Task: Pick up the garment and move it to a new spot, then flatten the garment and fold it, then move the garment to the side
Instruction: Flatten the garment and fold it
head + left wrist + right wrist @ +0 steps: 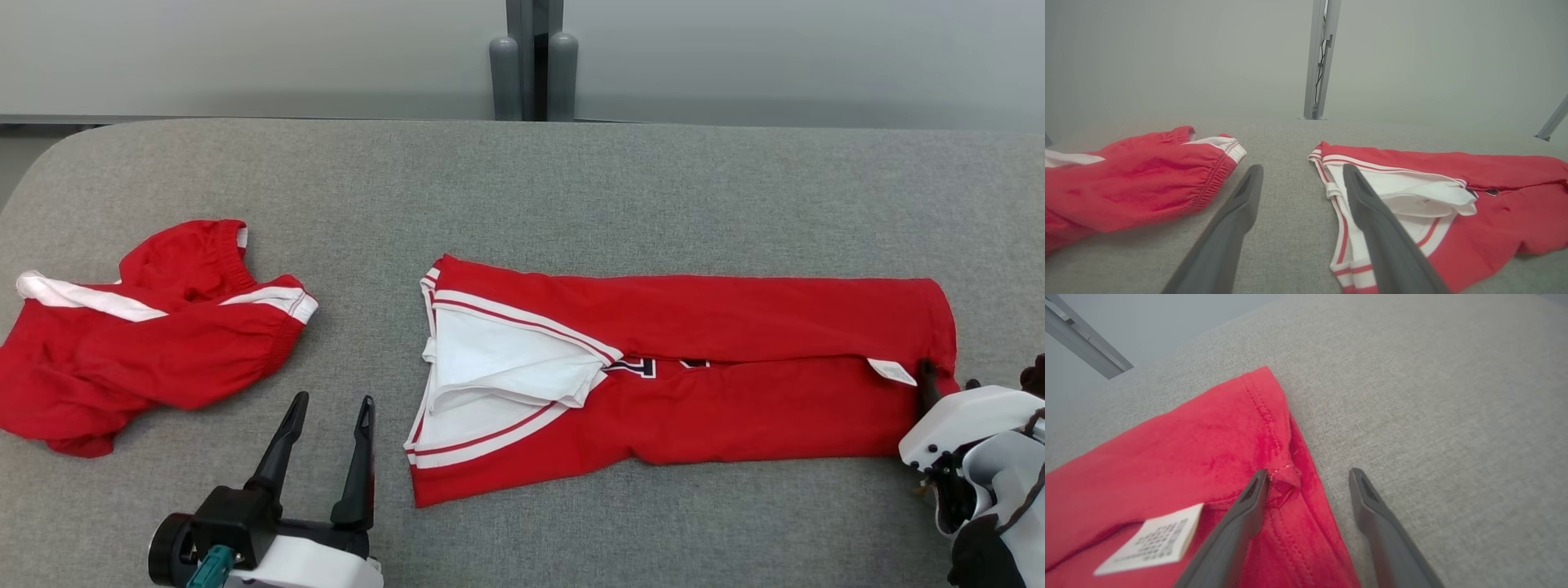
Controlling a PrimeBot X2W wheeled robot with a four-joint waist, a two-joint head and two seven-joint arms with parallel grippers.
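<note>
Now shirt (735, 359) is lying lengthwise along counter (571, 180); right gripper (1308, 473), spread, is straddling its right end; left gripper (334, 400), spread, beside its left end.

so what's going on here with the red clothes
A two-armed robot is part-way through folding a red jersey on a grey table. The jersey lies with both long sides folded in towards the middle, and white inner cloth shows at its left end. The right gripper is open at the jersey's right hem, one finger over the cloth and the other over the table, gripping nothing. The left gripper is open and empty, between the jersey and the crumpled red shorts.
</note>
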